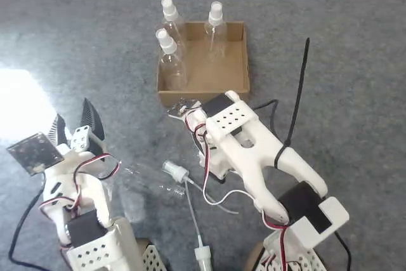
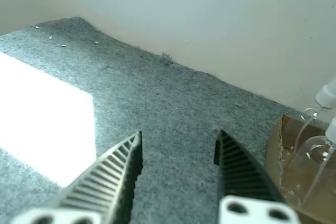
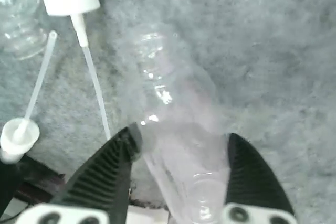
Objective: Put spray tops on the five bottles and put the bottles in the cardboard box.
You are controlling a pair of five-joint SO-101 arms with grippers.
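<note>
The cardboard box (image 1: 236,68) stands at the far middle of the carpet and holds three clear bottles (image 1: 171,61) with white spray tops. My right gripper (image 3: 181,135) is open and straddles a clear topless bottle (image 3: 173,129) lying on the carpet, one finger on each side of its body. My right arm (image 1: 247,138) covers that spot from above. Another clear bottle (image 1: 149,177) lies beside a loose spray top (image 1: 176,171), and a second loose spray top (image 1: 202,255) lies nearer the front. My left gripper (image 1: 73,113) hangs open and empty at the left, apart from everything.
A black strip (image 1: 298,93) stands up to the right of the box. A bright sunlit patch (image 1: 19,103) lies on the carpet at the left. In the left wrist view the box (image 2: 278,145) and its bottles (image 2: 310,156) sit beside a pale wall.
</note>
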